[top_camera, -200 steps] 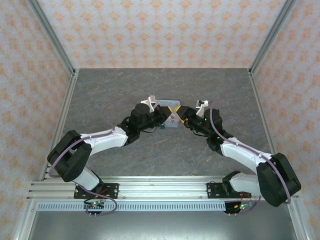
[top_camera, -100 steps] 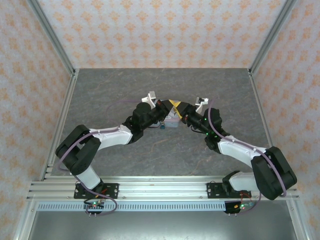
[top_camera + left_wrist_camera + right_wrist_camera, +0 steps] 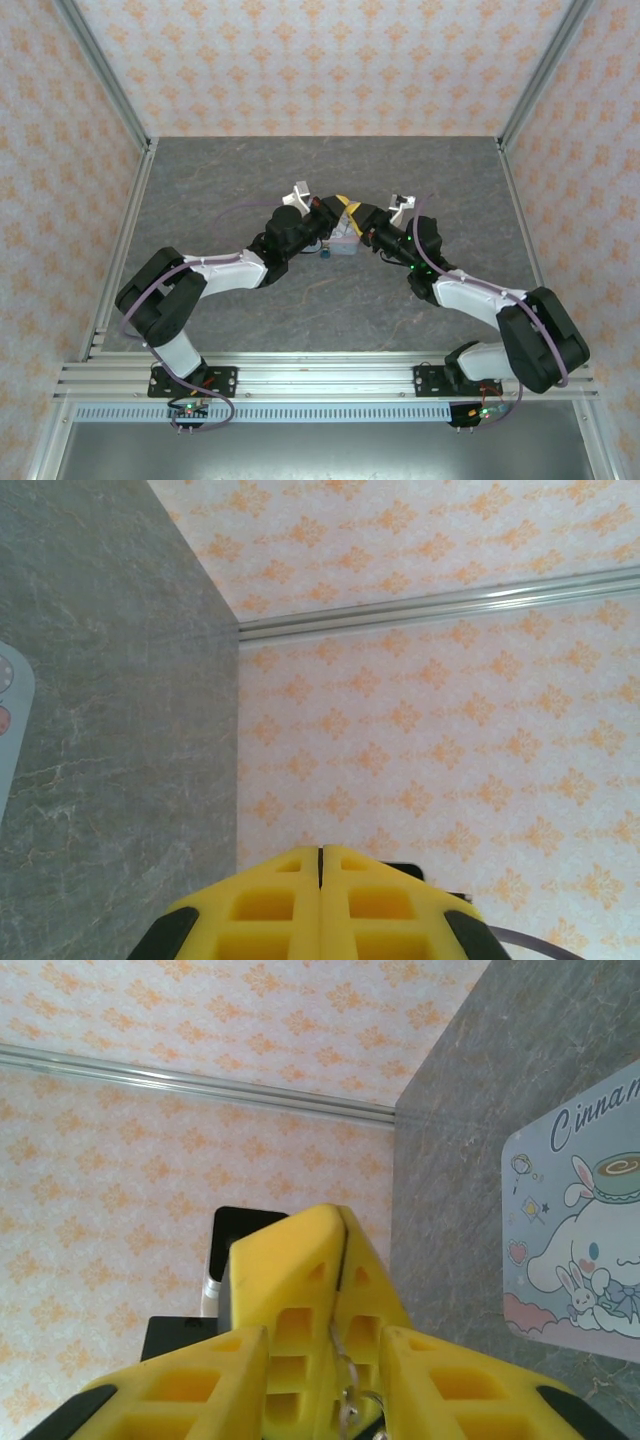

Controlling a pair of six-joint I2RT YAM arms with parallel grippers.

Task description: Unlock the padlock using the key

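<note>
In the top view both of your arms reach in from the lower corners, and their heads meet just above the middle of the frame, over the grey table (image 3: 300, 165). The padlock (image 3: 327, 254) is the tiny bluish speck lying on the table just left of centre. It sits at the lower left corner of the pale blue tin (image 3: 346, 243), below the yellow fingers and apart from them. Your left gripper (image 3: 320, 852) sits at the bottom centre of its wrist view. Its two yellow fingers are pressed flat together along one thin seam, fully closed, and you can make out nothing in that seam. Your right gripper (image 3: 325, 1332) shows its own fingers at the bottom left and bottom right of its wrist view, standing a narrow way apart. In that gap rises a yellow wedge with a closed seam down its middle. It looks like the other arm's closed fingers, though you cannot be sure from this angle. Low in the gap, at bottom centre, hangs a thin silvery metal piece that appears to be the key (image 3: 347, 1385). The right jaws do not pinch it. At the right edge of that view the tin lies flat on the table, its white cartoon figure facing up.
</note>
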